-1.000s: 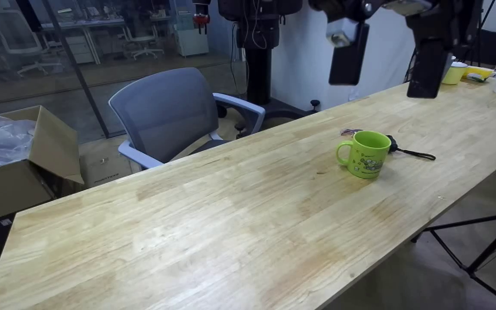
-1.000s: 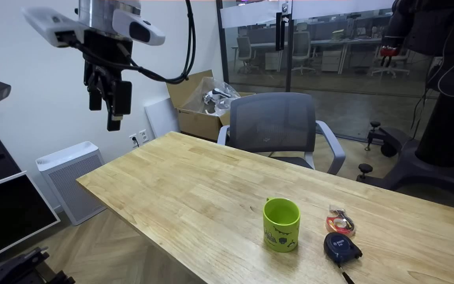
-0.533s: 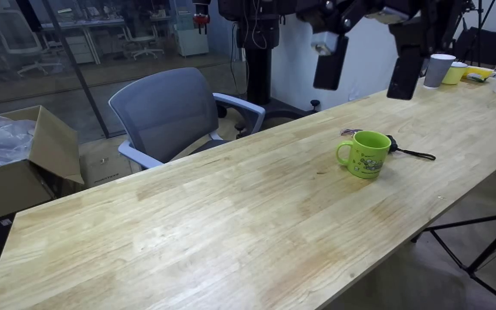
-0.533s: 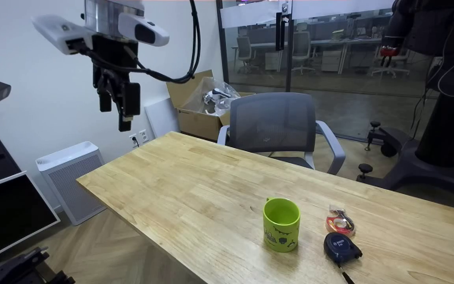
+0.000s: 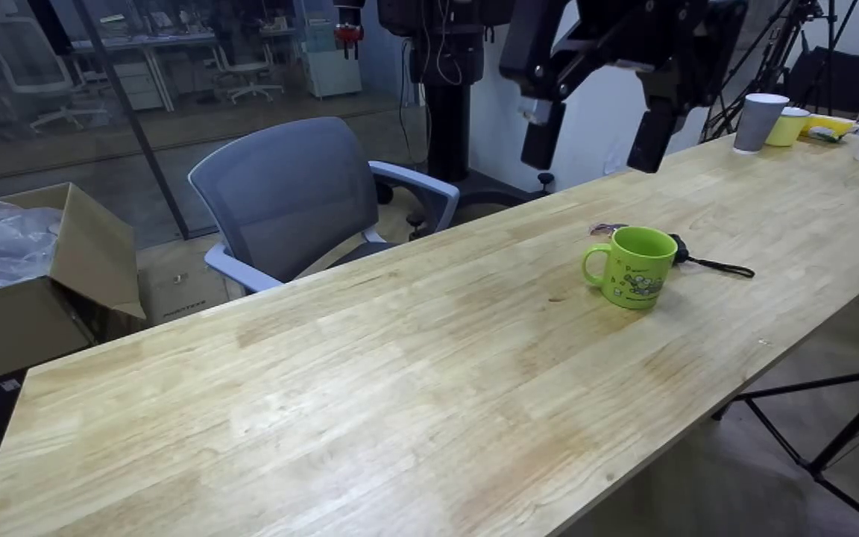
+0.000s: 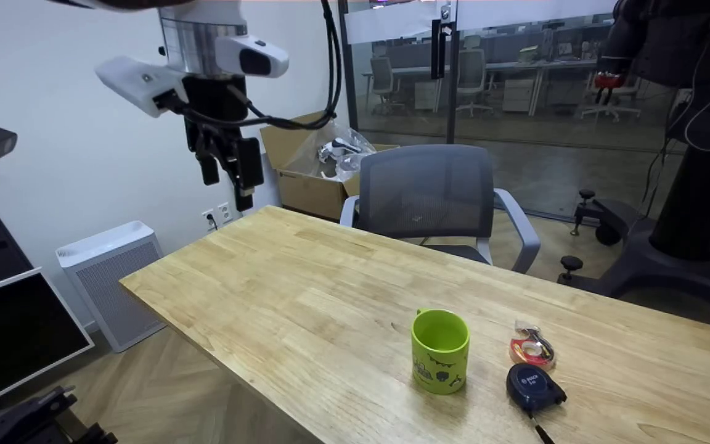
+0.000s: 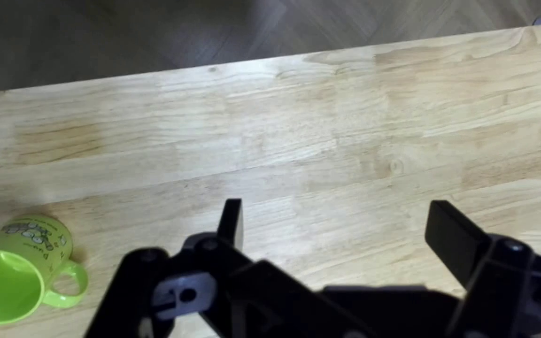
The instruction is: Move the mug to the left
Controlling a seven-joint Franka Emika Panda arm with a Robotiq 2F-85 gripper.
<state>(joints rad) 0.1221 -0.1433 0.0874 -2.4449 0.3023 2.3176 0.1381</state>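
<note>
BOSCH on blue tape measure (image 6: 532, 388), lettering on green mug (image 5: 634, 270), seemingly illegible

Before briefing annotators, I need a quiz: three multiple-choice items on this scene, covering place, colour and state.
1. In an exterior view, the lime-green mug is (A) atop, (B) left of, (C) right of the tape measure.
2. The tape measure is (A) dark blue, (B) yellow, (C) white.
3. The end effector is (A) shut on the mug, (B) fully shut, (C) open.

1 B: mug leftward, with tabletop between.
2 A: it looks navy there.
3 C: the wrist view shows its fingers apart.
</note>
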